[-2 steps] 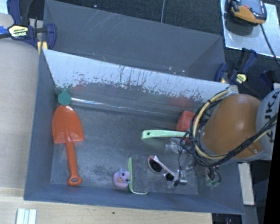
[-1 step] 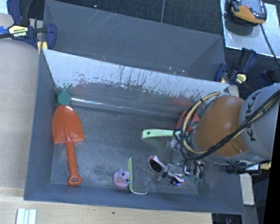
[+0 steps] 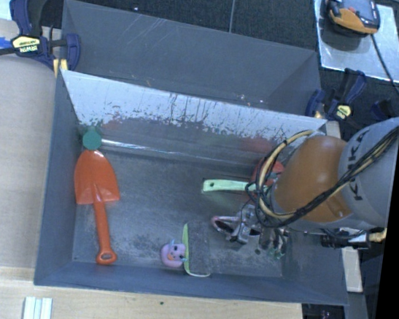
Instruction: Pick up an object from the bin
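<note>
Grey metal forms the bin (image 3: 53, 260), and the gripper (image 3: 242, 233) hangs low over the right part of its floor, under the wrist's orange cover (image 3: 314, 180) and a bundle of black and yellow cables (image 3: 266, 201). Those cables and the wrist hide the tool's tip, so I cannot tell whether the gripper is released or clenched.

Just to its left, touching or nearly so, lies what looks like a small red-and-white thing (image 3: 221, 224). This is the nearest thing to the gripper. Just beyond the gripper, a pale green flat piece (image 3: 223, 187) runs leftward from under the cables.

Nearer the front wall and to the gripper's left sits a pink and purple toy (image 3: 173, 254), touching a thin green loop (image 3: 186, 240). Well apart, far to the gripper's left, an orange toy shovel (image 3: 97, 181) lies with its handle towards the front wall, with a teal ball (image 3: 92, 138) at the top of its blade.

A dark letter K can be read on the arm (image 3: 371, 172).
</note>
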`<action>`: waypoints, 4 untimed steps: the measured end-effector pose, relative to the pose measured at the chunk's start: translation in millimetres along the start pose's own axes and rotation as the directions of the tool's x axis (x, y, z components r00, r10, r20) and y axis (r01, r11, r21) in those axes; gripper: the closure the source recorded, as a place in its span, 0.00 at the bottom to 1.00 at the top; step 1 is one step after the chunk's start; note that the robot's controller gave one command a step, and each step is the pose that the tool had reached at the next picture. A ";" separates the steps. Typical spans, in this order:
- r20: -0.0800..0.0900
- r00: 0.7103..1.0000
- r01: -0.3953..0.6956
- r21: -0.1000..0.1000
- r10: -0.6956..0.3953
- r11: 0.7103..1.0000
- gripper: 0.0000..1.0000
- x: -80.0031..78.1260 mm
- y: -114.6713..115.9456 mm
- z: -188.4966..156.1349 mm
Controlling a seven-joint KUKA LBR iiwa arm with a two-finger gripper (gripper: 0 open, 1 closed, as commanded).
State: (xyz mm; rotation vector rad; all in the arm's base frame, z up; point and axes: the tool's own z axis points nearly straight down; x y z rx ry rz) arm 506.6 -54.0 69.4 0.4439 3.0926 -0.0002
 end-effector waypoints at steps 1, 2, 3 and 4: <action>-0.002 1.000 -0.002 0.000 0.002 1.000 1.00 0.8 0.7 -1.6; -0.002 1.000 0.001 0.000 -0.001 1.000 1.00 0.3 0.1 -39.6; 0.001 1.000 0.001 -0.001 -0.001 1.000 1.00 -1.0 0.3 -61.8; -0.006 1.000 0.002 0.001 -0.002 1.000 1.00 -0.1 -0.3 -99.0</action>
